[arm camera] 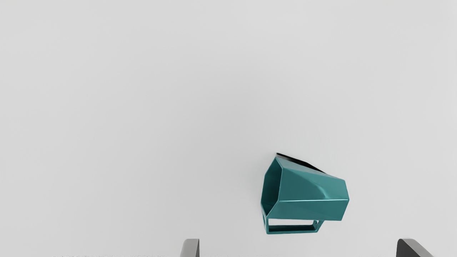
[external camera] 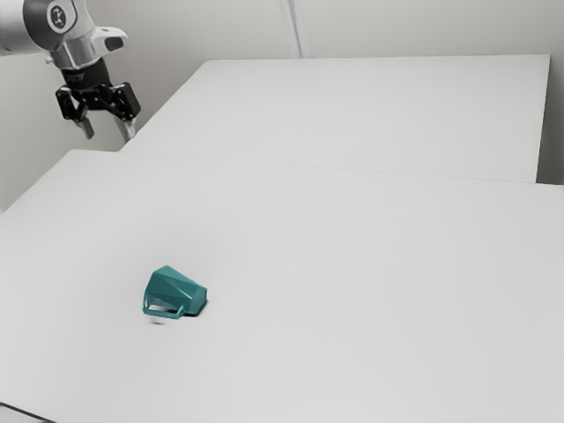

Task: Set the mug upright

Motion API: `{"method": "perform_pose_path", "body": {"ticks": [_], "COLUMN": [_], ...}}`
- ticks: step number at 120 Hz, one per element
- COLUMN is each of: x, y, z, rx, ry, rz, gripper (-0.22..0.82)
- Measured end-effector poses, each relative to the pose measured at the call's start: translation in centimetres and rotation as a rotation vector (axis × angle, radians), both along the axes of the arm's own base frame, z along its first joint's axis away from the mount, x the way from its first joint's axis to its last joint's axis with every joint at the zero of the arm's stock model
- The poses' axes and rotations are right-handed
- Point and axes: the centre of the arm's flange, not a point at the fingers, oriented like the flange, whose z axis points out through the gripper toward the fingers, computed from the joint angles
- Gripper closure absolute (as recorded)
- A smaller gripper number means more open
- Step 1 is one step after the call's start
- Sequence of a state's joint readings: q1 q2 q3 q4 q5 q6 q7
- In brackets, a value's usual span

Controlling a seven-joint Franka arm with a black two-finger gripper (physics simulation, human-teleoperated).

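Well, the toppled mug [arm camera: 310, 192] has a dim, murky inside.

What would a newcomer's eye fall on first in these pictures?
First comes the teal faceted mug, lying on its side on the pale table, in the exterior view's left half. Next is the robot arm at the exterior view's upper left, its open jaws holding nothing.

This looks like a plain lab, with pale walls [external camera: 405, 28], white tabletop [external camera: 352, 282] and robot arm [external camera: 81, 46].
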State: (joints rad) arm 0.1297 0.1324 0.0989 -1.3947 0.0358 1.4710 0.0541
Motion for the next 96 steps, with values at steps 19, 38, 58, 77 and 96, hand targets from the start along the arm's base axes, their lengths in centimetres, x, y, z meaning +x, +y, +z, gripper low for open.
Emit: {"method": "perform_pose_path", "body": {"ticks": [19, 38, 58, 77, 96], "x": [0.1, -1.0, -4.5, -8.1, -9.2], "y": [-0.5, 3.9, 6.8, 10.5, 11.3], "z": [-0.8, -9.4, -17.8, -23.4, -27.6], "rx": [-0.049, -0.263, -0.517, -0.673, -0.767], "ry": [0.015, 0.055, -0.003, -0.069, -0.126], "rz": [-0.003, 0.111, 0.251, 0.378, 0.392], "gripper": [0.0, 0.0, 0.0, 0.0, 0.0]}}
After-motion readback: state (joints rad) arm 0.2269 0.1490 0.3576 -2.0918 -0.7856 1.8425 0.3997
